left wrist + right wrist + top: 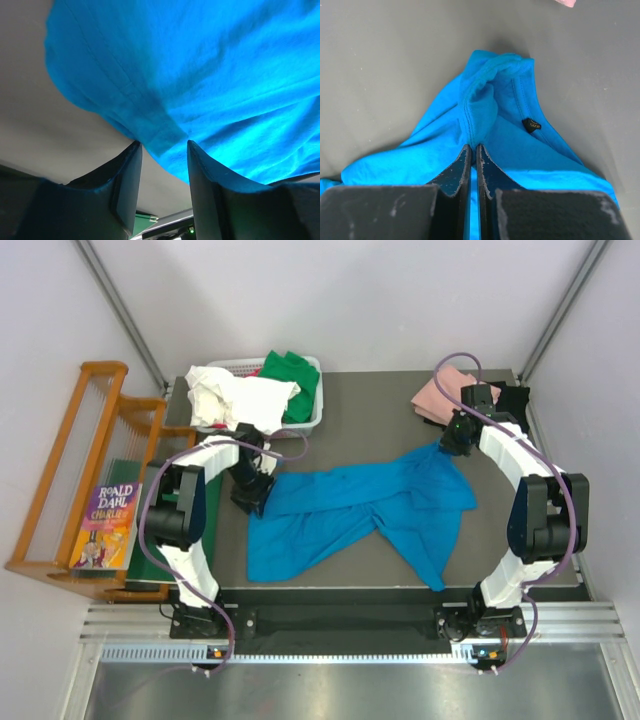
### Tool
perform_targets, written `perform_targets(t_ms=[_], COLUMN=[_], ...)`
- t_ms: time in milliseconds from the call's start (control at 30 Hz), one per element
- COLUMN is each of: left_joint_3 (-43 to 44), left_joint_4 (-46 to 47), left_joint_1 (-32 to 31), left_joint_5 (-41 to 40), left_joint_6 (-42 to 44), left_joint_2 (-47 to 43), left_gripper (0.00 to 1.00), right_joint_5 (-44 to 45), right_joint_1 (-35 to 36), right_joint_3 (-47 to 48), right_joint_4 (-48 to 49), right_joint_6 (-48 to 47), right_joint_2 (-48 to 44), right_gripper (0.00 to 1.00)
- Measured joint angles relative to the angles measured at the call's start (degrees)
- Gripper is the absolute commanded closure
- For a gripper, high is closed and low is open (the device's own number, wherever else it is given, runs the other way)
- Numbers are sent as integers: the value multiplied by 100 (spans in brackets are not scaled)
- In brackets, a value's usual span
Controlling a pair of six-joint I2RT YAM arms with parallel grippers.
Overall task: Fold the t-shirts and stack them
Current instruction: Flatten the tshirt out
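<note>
The blue tee [350,515] lies crumpled mid worktop [370,420]. The right tool [473,148] pinches its far right collar tight, likely to pull it flat. The left tool [164,146], jaws apart, sits at the left edge, ready to grab.

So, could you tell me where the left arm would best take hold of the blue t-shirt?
Likely the blue t-shirt's stitched hem corner, come at from the left: it juts out toward the open left fingers, opposite the right fingers pinching near the collar.

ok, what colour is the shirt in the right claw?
Bright blue. The t-shirt shows best in the right wrist view, pinched by the right claw.
</note>
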Motion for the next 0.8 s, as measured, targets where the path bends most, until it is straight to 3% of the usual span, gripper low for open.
perform_targets(t_ms=[500,667,800], left_joint_3=[190,190,190], left_joint_4=[42,46,52], left_joint_1=[-72,-74,-74], left_joint_5=[-52,-57,-50], left_joint_6=[-76,-94,-109], left_joint_2=[2,4,7], left_gripper=[55,70,76], right_joint_5=[0,0,0], right_joint_1=[0,0,0], right_joint_3=[-2,-2,-2], right_joint_4=[0,0,0], right_joint_6=[-2,-2,-2], right_joint_2=[0,0,0], right_gripper=[100,100,100])
